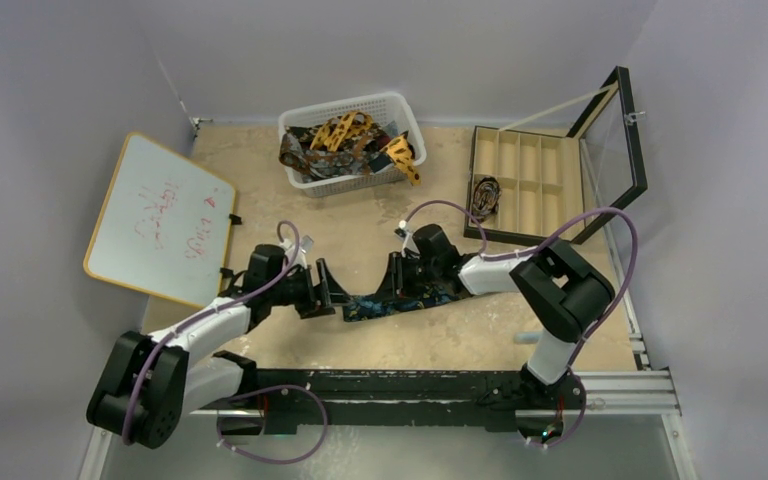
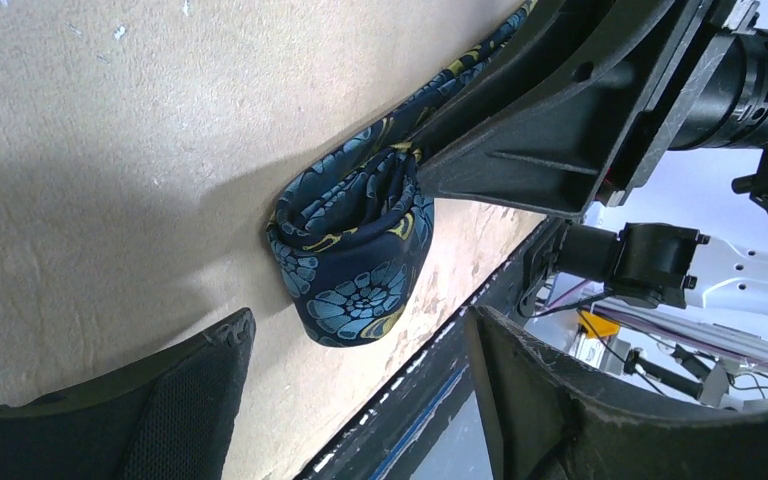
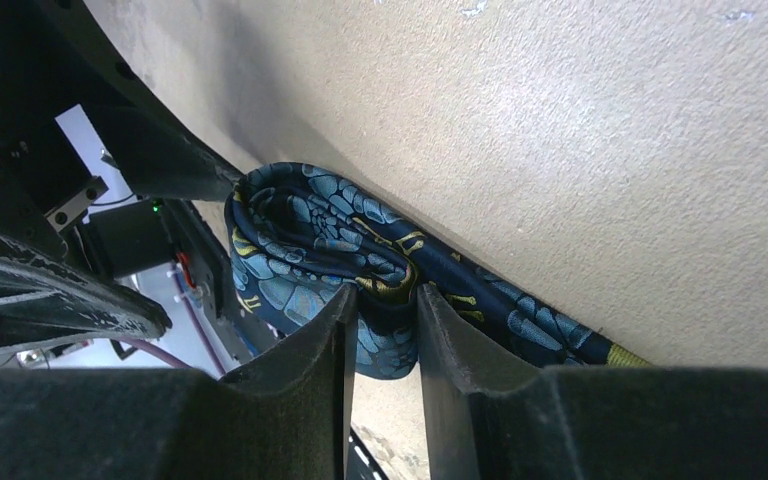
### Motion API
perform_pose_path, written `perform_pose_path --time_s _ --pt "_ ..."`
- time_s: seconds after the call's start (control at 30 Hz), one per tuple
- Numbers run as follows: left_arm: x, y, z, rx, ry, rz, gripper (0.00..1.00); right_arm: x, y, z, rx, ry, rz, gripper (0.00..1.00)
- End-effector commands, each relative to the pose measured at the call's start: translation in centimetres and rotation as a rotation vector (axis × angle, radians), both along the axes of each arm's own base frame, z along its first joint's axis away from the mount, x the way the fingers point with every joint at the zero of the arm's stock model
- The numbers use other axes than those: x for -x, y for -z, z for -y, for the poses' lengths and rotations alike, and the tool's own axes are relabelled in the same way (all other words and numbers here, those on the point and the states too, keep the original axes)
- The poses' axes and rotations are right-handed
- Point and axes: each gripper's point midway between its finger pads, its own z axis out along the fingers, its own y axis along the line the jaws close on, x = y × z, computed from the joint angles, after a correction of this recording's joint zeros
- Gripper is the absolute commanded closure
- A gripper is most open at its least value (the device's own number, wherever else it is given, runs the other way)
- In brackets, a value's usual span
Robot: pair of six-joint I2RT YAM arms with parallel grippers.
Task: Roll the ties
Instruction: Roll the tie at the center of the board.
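Tie roll pinched at its coiled end, left claw waiting open

Fabric of the navy tie (image 3: 310, 240) with the blue-gold print lies on the table (image 1: 380, 225) between the two arms. One end is coiled into a loose roll and the rest trails flat toward the right.

The right gripper (image 3: 385, 295) has its jaws drawn close on a fold of that coil, probably to keep the turns from springing open.

The left gripper (image 2: 360, 320) is spread wide and holds nothing. Its fingers straddle the space just in front of the roll, probably ready to steady it or take it over.

The other ties (image 1: 345, 140) are heaped in the white mesh basket (image 1: 400, 100) at the back. The compartmented box (image 1: 525, 165) stands open to the right, presumably for finished rolls.
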Motion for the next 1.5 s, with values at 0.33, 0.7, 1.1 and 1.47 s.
perform_pose_path --time_s 0.33,0.7,1.1,1.47 --pt "-0.4 1.1 0.1 0.056 -0.152 -0.080 0.28 -0.3 0.7 -0.1 0.032 0.003 -0.021 0.72" --pt "-0.5 3.1 0.8 0.088 -0.291 -0.148 0.36 -0.1 1.0 -0.1 0.033 -0.006 -0.035 0.74" --pt "-1.2 3.3 1.7 0.092 -0.273 -0.094 0.59 -0.1 1.3 -0.2 0.035 -0.013 -0.041 0.76" --pt "-3.5 1.4 0.9 -0.033 -0.289 -0.004 0.92 -1.6 -1.9 -0.4 0.031 -0.001 0.065 0.57"
